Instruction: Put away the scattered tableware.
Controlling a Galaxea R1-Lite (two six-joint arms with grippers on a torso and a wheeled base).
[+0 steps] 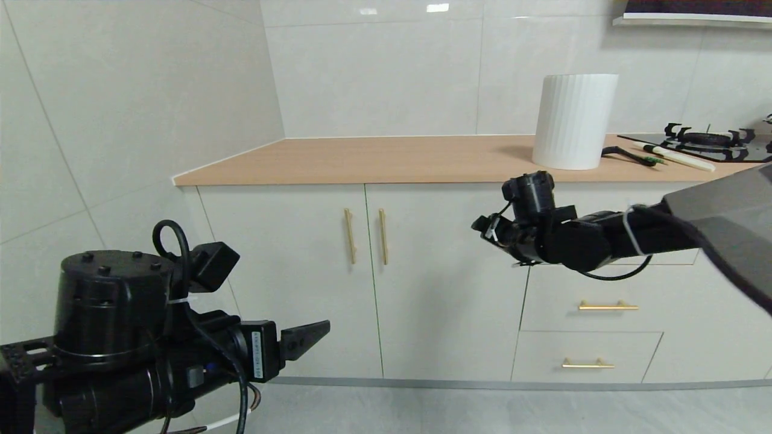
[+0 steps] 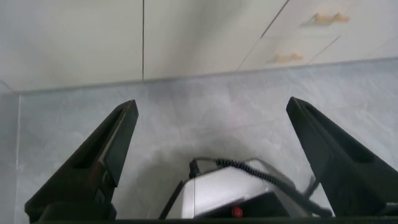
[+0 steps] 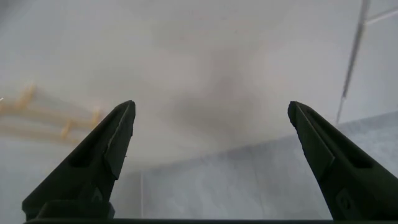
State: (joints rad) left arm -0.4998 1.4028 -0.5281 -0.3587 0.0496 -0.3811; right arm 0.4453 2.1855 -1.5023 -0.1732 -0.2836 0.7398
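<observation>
Scattered tableware lies on the wooden countertop [image 1: 392, 160] at the far right: a cream-coloured stick-like utensil [image 1: 681, 158], a green-tipped piece [image 1: 654, 160] and a black handle [image 1: 624, 154]. They rest just right of a tall white ribbed container [image 1: 575, 120]. My right gripper [image 1: 485, 229] [image 3: 211, 109] hangs open in front of the cabinets, below the counter's edge, with nothing in it. My left gripper [image 1: 307, 337] [image 2: 211, 109] is low at the left, open and holding nothing, above the grey floor.
A black gas hob [image 1: 705, 141] sits at the counter's far right. Below the counter are cabinet doors with gold handles [image 1: 366, 236] and drawers [image 1: 608, 306]. A tiled wall closes the left side. The left half of the counter is bare wood.
</observation>
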